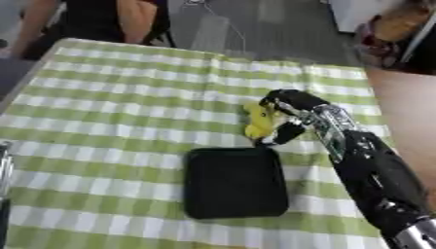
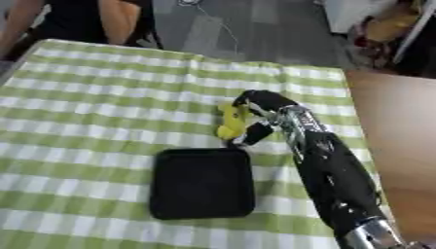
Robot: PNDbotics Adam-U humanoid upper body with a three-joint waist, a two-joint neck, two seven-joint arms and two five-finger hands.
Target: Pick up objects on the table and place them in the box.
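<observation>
A yellow object (image 1: 258, 121) rests on the table just beyond the far right corner of a black box (image 1: 234, 182), which lies on the green-and-white checked tablecloth. My right hand (image 1: 289, 109) comes in from the lower right and is shut on the yellow object, with fingers curled over its top and the thumb below it. The box looks dark inside and I see nothing in it. My left hand does not show; only a sliver of metal (image 1: 4, 170) appears at the left edge.
The checked table (image 1: 111, 107) stretches far to the left and back. A person sits at the far edge (image 1: 94, 19). A brown surface (image 1: 408, 112) borders the table on the right, with clutter at the top right corner.
</observation>
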